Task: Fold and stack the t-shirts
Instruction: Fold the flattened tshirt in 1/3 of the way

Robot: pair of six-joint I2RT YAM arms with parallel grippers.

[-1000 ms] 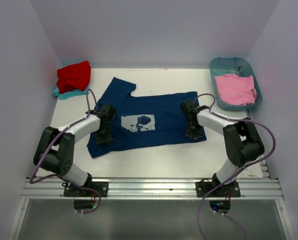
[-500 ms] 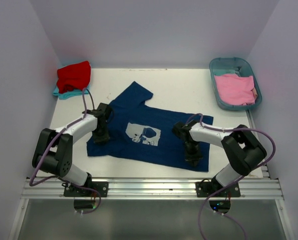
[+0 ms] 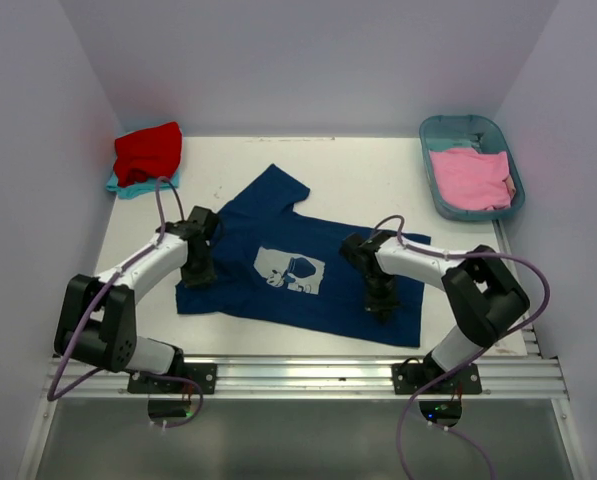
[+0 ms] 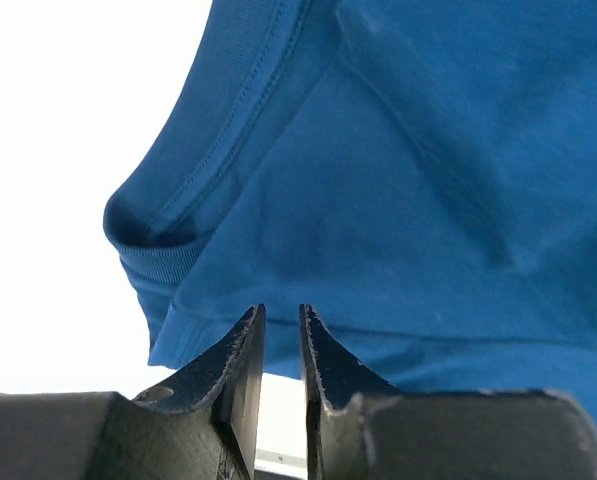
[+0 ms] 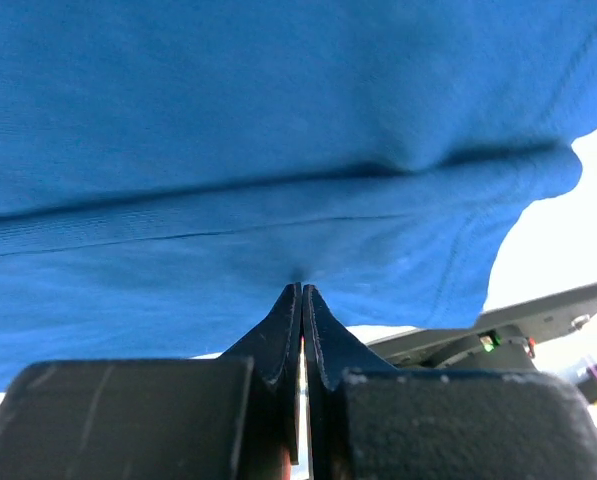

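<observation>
The navy t-shirt (image 3: 328, 240) lies spread and slanted across the middle of the table, its pale print (image 3: 290, 272) facing up. My left gripper (image 3: 199, 275) rests at the shirt's near-left hem, its jaws a narrow gap apart. In the left wrist view the shirt's hem (image 4: 428, 150) runs just beyond the left gripper (image 4: 281, 308), and nothing sits between the fingers. My right gripper (image 3: 380, 305) is shut near the shirt's near-right corner. In the right wrist view the right gripper (image 5: 301, 287) holds nothing, just above the navy cloth (image 5: 278, 120).
A folded red t-shirt (image 3: 148, 150) lies on a teal one (image 3: 128, 187) at the back left corner. A pink t-shirt (image 3: 470, 178) lies in the teal tub (image 3: 463, 127) at the back right. White walls close the table in on three sides.
My right gripper has dragged the shirt's right side toward the near edge, turning the shirt so it lies slanted. The left gripper rose a little.
</observation>
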